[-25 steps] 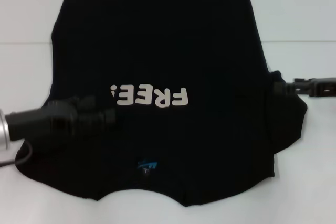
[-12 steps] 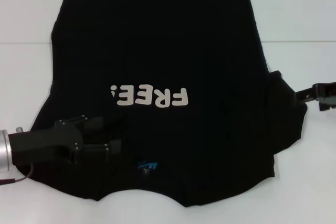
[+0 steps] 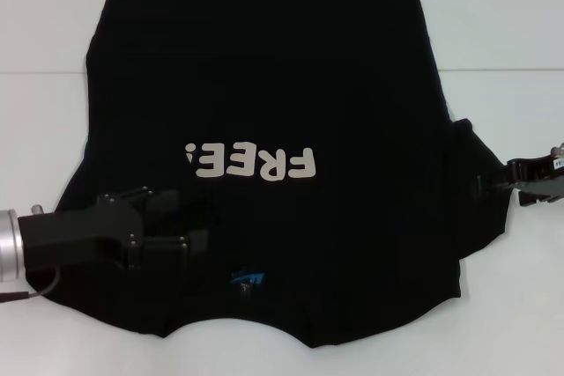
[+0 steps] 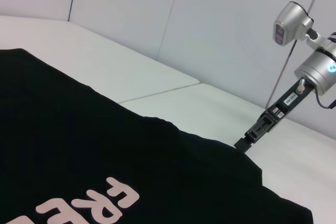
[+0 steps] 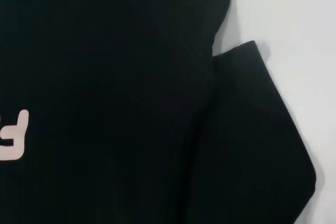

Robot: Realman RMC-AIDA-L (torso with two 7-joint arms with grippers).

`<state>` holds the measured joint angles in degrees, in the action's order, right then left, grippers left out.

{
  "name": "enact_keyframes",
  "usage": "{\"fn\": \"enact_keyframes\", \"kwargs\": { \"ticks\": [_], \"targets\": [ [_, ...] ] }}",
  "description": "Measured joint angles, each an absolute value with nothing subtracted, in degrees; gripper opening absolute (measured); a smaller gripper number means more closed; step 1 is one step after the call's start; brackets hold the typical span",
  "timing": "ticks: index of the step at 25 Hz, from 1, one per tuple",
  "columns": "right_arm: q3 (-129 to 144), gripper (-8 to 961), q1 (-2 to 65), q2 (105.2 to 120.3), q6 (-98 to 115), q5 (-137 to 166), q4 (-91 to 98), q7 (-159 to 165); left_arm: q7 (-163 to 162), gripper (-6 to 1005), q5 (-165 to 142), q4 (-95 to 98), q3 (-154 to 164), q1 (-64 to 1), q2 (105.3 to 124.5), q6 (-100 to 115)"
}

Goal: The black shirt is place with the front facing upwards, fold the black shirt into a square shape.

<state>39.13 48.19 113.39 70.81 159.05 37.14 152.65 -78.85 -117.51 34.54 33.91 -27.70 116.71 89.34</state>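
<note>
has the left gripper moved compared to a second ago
Yes. The left gripper has dropped toward the robot, away from the FREE! print and nearer the blue neck label on the black shirt.

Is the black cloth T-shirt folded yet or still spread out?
Mostly spread: black cloth T-shirt lies flat, print up, right sleeve out; only its left sleeve looks tucked.

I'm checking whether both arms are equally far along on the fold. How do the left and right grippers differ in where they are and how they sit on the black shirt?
The left gripper lies well over the black shirt, near the collar side, with its fingers spread open; the right gripper only reaches the edge of the sleeve that sticks out, and its finger state is unclear. Much of the left one's body shows; little of the right's does. Only the right one sits low at the shirt; the left is higher above it.
</note>
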Motion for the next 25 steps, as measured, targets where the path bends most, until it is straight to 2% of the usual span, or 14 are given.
{"fn": "enact_keyframes", "kwargs": {
  "ticks": [11,17,20,25],
  "targets": [
    [42.5,894,48.9,113.46,67.6,159.6,35.4,153.3,-79.1,960,-117.3,34.5,33.9,-27.8,116.75,89.4],
    [43.0,686,48.9,113.46,67.4,159.7,35.2,153.3,-79.1,959,-117.3,34.5,33.8,-27.8,116.74,89.4],
    [43.1,436,48.9,113.46,67.4,159.7,35.2,153.3,-79.1,959,-117.4,34.5,33.8,-27.8,116.79,89.4],
    [43.5,196,48.9,113.50,67.3,159.7,35.2,153.3,-79.0,960,-117.5,34.5,33.7,-27.8,116.87,89.4]
  ]
}}
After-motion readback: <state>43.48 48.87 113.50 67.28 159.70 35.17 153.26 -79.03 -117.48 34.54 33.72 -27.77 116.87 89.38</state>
